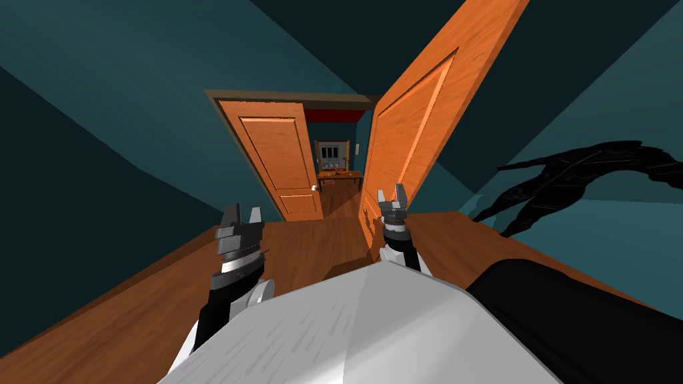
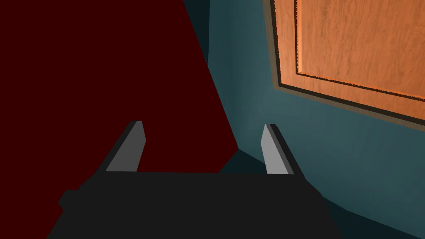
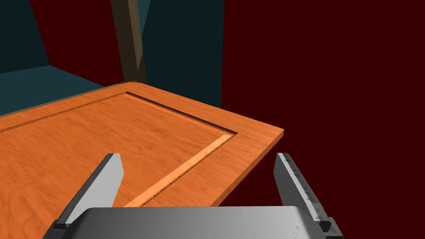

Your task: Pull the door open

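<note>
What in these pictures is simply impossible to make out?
- Head view: the small things on the far wooden table are too small to name.
- Head view: the top of the near orange panelled door is cut off by the picture's edge.
- Head view: the right gripper covers part of that door's lower face; any handle behind it is hidden.

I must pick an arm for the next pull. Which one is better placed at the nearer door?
Right. The right tool is open and close beside the nearer door, and its wrist view shows the door's free edge just ahead. The left tool, also open, hangs apart from it, facing the wall.
</note>
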Robot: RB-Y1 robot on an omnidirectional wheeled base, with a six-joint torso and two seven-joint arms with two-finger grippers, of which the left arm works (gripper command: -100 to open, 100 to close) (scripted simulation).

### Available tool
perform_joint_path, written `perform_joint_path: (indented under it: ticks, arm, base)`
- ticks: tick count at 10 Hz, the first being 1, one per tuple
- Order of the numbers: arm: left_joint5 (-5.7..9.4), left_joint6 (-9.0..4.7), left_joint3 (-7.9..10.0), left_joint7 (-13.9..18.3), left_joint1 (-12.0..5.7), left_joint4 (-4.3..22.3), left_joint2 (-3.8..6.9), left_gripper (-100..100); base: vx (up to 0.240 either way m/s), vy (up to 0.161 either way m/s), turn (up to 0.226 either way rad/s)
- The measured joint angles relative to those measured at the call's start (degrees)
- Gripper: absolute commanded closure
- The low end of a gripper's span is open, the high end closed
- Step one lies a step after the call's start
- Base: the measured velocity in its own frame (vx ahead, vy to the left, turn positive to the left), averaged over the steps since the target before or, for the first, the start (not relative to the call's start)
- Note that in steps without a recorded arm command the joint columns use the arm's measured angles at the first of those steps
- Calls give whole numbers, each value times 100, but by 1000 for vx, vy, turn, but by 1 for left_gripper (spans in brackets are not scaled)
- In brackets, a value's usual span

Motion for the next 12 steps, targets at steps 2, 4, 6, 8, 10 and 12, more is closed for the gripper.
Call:
perform_joint_path:
  ticks: [2, 4, 6, 8, 10, 12]
  arm:
    - [-43, -42, 20, -138, -68, 215, 60, -100]
    - [-96, -120, 23, -311, -119, 460, 112, -100]
    - [-137, -166, 54, -464, -217, 705, 163, -100]
    - [-175, -183, 80, -605, -307, 899, 207, -100]
    - [-223, -255, 102, -762, -390, 1174, 250, -100]
    - [-264, -340, 132, -930, -457, 1432, 302, -100]
  base:
    - [151, -15, -2]
    - [154, -12, 0]
    - [132, 8, -2]
    - [90, -11, -1]
    - [131, -2, -2]
    - [102, -2, -2]
